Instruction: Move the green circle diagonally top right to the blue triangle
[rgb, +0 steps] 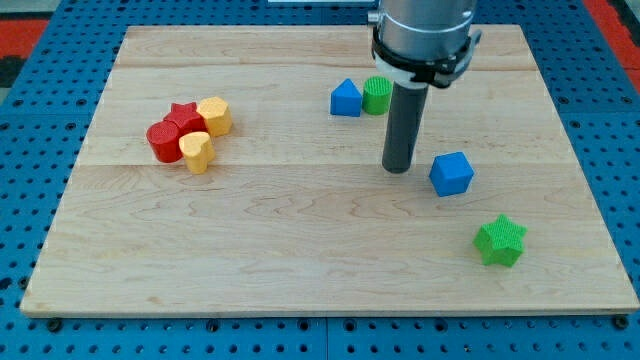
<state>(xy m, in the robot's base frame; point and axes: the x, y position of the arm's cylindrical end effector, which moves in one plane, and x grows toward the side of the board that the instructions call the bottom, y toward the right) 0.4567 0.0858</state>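
Note:
The green circle (377, 94) stands near the view's top, touching the right side of the blue triangle (346, 98). My tip (398, 168) rests on the wooden board below and slightly right of the green circle, apart from it. The rod rises from the tip and hides the board behind it, just right of the circle.
A blue cube (451, 173) lies just right of my tip. A green star (500, 241) sits at the lower right. At the left, a red star (183, 120), a red block (162, 140), a yellow hexagon (214, 115) and a yellow heart (197, 152) cluster together. The wooden board (300, 250) ends in blue pegboard.

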